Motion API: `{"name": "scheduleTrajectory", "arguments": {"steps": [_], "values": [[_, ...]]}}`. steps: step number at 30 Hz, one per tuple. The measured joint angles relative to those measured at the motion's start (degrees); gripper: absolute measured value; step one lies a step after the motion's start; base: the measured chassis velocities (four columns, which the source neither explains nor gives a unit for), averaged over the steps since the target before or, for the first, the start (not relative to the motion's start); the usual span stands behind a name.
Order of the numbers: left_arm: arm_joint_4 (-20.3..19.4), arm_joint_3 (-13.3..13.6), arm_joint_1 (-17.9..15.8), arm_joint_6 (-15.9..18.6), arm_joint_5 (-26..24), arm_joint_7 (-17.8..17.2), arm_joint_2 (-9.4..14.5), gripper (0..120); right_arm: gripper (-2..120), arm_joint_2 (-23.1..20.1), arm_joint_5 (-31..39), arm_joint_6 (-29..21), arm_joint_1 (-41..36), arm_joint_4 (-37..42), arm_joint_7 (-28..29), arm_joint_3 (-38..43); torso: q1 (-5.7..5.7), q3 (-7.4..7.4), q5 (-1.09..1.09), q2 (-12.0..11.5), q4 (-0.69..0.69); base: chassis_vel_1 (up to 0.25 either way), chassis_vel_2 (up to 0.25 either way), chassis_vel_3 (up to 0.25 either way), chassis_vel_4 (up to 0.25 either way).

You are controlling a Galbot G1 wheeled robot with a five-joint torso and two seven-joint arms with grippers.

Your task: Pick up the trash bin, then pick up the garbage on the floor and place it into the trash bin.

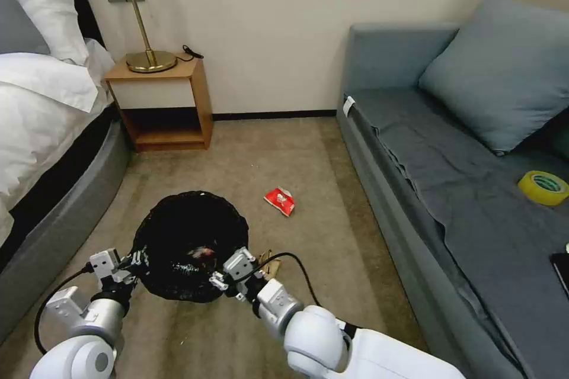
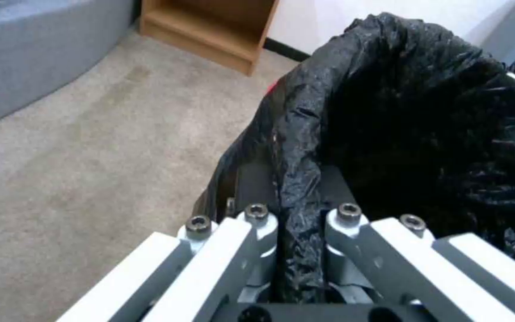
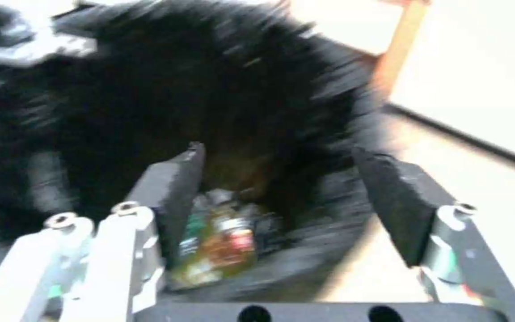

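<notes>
The left hand (image 2: 296, 210) is pinched tight on the rim of the trash bin (image 1: 189, 243). A fold of the black bag (image 2: 296, 179) sits squeezed between its two fingers (image 2: 257, 223). The bag hides the bin's rim, so the bin looks all black. The left arm reaches forward and low from the robot's left side.

Just across the bin's mouth is the right hand (image 1: 228, 272). It is wide open and holds nothing. Its dark fingers (image 3: 174, 188) spread apart over the bin's near edge. The right wrist view is smeared, so the bag looks like a dark blur. Down past the open fingers, inside the bin, lies something with green, yellow and red on it (image 3: 219, 241). It is too blurry to name. The right arm bends in from the robot's right, and a black cable (image 1: 296, 263) loops over it.

Right beside the right hand, a bit of brown paper bag (image 1: 268, 263) peeks out on the floor. The hand covers most of it.

Farther out from the right hand, the red-and-white packet (image 1: 280, 200) lies flat on the carpet (image 1: 255, 148), with bare floor all around it. Beyond the left hand is the bed (image 1: 53, 130) and the wooden nightstand (image 1: 163, 100). Out past the right hand is the grey sofa (image 1: 450, 177), with a yellow tape roll (image 1: 543, 187) on its seat. The carpet between bed and sofa is open.
</notes>
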Motion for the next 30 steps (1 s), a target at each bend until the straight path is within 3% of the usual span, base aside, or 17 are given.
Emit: {"name": "scheduleTrajectory", "arguments": {"steps": [8,14,20,30], "values": [[0.0,-1.0,-0.1,-0.2,-0.5,0.0,0.3,5,98,-4.2,-12.0,4.9,-8.2,4.7,0.5,15.3,0.00,0.00,0.00,0.0,-0.01,0.000,0.000,0.000,0.000],[-0.2,-1.2,-0.6,-0.2,0.8,-0.1,0.0,5,100,-5.0,-14.9,6.2,-17.5,8.9,1.7,27.6,0.00,0.00,0.00,0.0,0.00,0.000,0.000,0.000,0.000],[-1.6,-1.5,-1.5,0.6,2.2,-0.9,-0.5,5,100,-0.4,-19.5,8.0,-32.6,13.0,1.1,38.4,0.00,-0.01,0.00,0.0,-0.02,0.000,0.000,0.000,0.000],[-2.6,-1.9,-0.9,1.0,3.3,-1.0,-1.4,5,100,5.9,-26.5,15.4,-45.4,14.8,1.0,43.9,0.00,0.00,-0.01,0.0,-0.01,0.000,0.000,0.000,0.000]]}}
